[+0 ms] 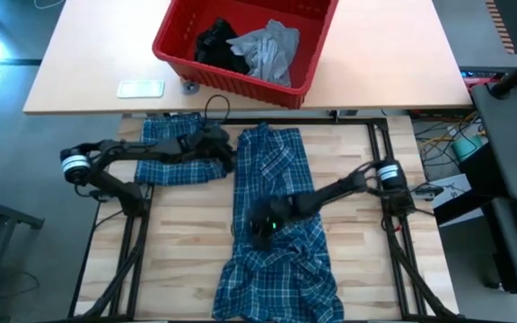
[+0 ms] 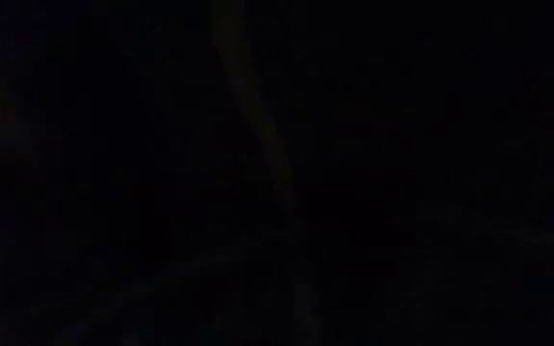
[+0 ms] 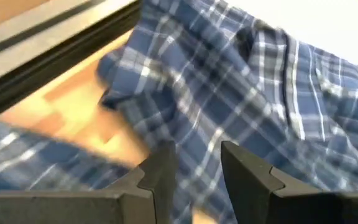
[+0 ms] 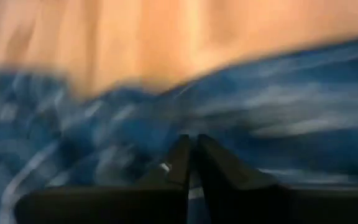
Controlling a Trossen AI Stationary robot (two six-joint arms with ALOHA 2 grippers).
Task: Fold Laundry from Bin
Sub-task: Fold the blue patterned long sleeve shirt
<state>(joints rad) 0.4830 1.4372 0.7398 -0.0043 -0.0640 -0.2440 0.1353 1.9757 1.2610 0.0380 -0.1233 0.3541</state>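
While the plaid shirt (image 1: 272, 215) lies spread down the middle of the wooden table (image 1: 187, 251), a separate folded plaid garment by the left arm, the right gripper (image 1: 263, 229) presses its fingers together on a pinch of cloth near the shirt's middle. The left gripper (image 1: 215, 144) moves above the shirt's edge, fingers (image 3: 160, 177) slightly apart with nothing between them. The shirt looks light, limp and prone to bunching, so seams, cuffs or hem seem the surest places to hold. Beyond the table's far edge sits the red bin (image 1: 240, 85), holding a grey T-shirt (image 1: 267, 49) and a black garment (image 1: 215, 45). Nothing stands on the shirt; the low view is dark
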